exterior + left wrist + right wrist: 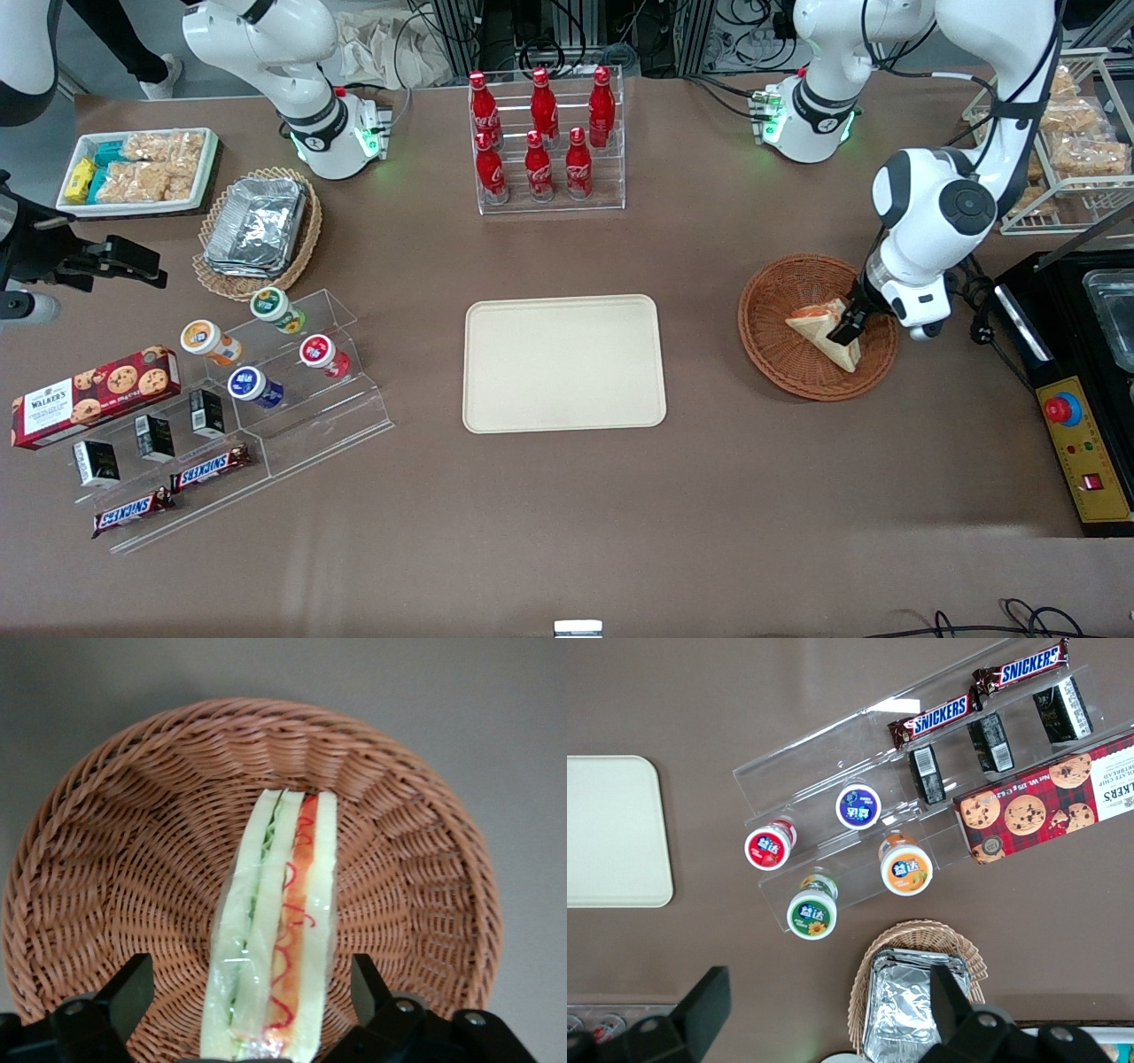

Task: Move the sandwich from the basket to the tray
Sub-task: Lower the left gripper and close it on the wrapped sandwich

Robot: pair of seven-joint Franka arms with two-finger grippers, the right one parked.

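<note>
The sandwich (822, 330), a wrapped wedge of white bread with green and orange-red layers, lies in the round reddish-brown basket (780, 354) toward the working arm's end of the table. My gripper (846, 330) is above the basket and open, one finger on each side of the sandwich (275, 921) with a gap to the bread on both sides. In the left wrist view the gripper (250, 973) straddles the wedge's wide end above the basket's weave (115, 859). The cream-beige tray (563, 363) lies bare at the table's middle, beside the basket.
A clear rack of red cola bottles (542, 133) stands farther from the front camera than the tray. A black machine with a yellow control panel (1085, 443) sits close beside the basket. A wire rack of snack bags (1076, 142) stands above it. Acrylic shelves with cups and bars (257, 381) lie toward the parked arm's end.
</note>
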